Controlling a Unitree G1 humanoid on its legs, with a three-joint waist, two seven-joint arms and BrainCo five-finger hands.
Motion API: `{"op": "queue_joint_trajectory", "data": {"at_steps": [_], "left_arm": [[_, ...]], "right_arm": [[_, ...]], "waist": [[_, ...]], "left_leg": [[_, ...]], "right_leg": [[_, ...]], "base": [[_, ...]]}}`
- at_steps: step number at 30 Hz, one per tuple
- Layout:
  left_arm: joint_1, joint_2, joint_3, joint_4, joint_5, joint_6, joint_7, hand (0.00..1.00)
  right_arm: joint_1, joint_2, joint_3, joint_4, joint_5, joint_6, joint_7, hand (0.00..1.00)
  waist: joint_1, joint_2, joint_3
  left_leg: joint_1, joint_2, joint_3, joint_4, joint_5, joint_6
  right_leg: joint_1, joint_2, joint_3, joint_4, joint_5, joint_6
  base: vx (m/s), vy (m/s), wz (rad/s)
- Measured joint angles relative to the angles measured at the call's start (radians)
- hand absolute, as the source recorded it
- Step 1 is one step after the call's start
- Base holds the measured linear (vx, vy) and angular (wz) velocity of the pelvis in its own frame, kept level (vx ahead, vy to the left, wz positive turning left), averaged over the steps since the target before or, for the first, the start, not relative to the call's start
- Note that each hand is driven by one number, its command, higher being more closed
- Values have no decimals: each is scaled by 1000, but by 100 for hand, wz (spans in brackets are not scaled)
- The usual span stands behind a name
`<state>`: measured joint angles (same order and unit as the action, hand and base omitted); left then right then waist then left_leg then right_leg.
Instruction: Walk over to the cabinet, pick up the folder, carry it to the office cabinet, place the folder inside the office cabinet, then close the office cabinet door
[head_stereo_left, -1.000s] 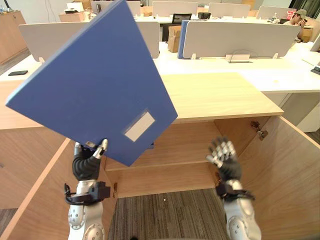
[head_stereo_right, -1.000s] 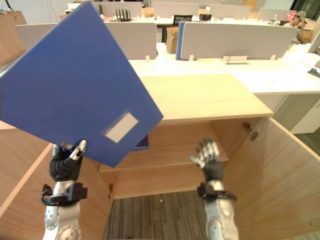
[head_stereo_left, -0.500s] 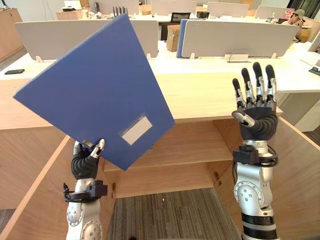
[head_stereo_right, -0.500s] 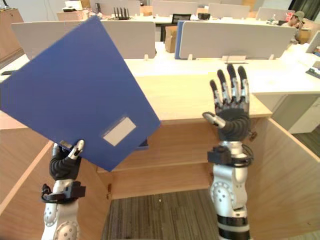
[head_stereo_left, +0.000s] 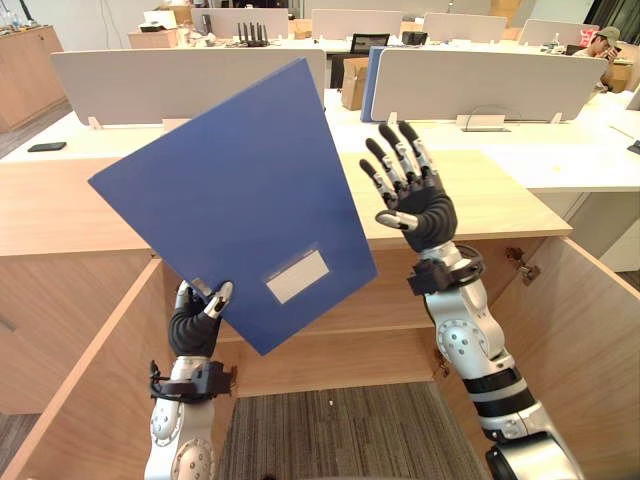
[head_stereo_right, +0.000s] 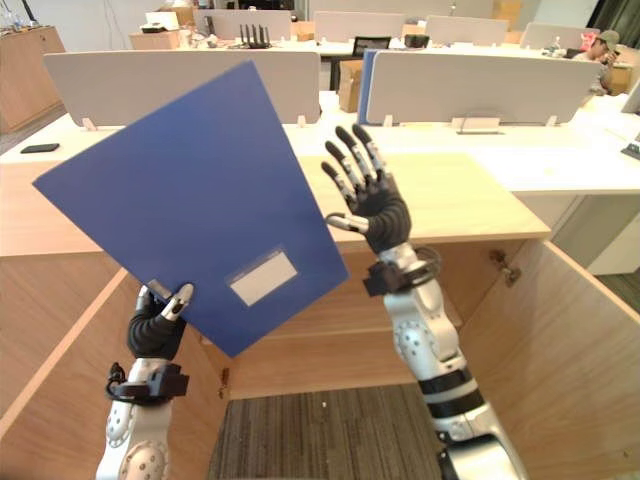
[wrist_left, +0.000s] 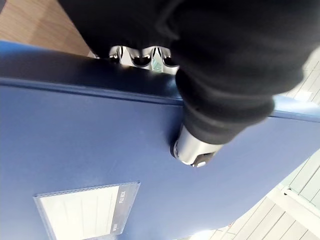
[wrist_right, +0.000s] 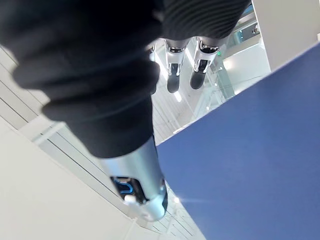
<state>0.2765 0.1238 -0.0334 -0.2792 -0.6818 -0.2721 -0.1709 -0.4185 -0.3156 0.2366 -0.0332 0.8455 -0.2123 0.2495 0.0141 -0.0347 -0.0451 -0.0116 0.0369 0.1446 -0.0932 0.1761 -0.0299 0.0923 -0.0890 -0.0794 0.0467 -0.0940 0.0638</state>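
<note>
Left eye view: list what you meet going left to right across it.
Black phone → blue folder → right hand → open right cabinet door. The left hand grips the folder's lower edge within its span, so it is left out.

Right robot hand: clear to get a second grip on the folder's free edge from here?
Probably yes. The right robot hand is open, held up close beside the right edge of the blue folder, with nothing between them. The left robot hand grips its lower corner.
</note>
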Motion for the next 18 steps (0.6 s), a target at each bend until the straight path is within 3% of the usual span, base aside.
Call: {"op": "queue_joint_trajectory", "data": {"at_steps": [6,12,13,18], "left_arm": [[-19,9,-46,25,-19,0,-14,100],[-24,35,-64,25,-27,-1,-15,100],[-24,42,-64,25,-35,-1,-15,100],[-24,57,-66,25,-39,-22,-15,100]], "right_arm": [[-90,-29,76,123,-9,20,0,0],[-144,-70,128,191,-87,31,0,0],[-156,-84,145,200,-96,34,2,100],[-219,-139,229,232,-106,50,25,100]], "waist": [[7,9,-6],[11,11,-7],[12,11,-7],[18,16,-10]], "left_leg": [[-5,0,-11,0,7,0],[-9,2,-17,0,11,-1],[-9,3,-17,0,12,-1],[-15,4,-19,0,14,-2]], "right_leg": [[0,1,-8,2,0,0],[0,5,-15,1,2,-2],[0,5,-16,0,2,-3],[-3,8,-16,-6,5,-7]], "base": [[-1,0,5],[-10,0,3],[0,0,0],[0,0,0]]}}
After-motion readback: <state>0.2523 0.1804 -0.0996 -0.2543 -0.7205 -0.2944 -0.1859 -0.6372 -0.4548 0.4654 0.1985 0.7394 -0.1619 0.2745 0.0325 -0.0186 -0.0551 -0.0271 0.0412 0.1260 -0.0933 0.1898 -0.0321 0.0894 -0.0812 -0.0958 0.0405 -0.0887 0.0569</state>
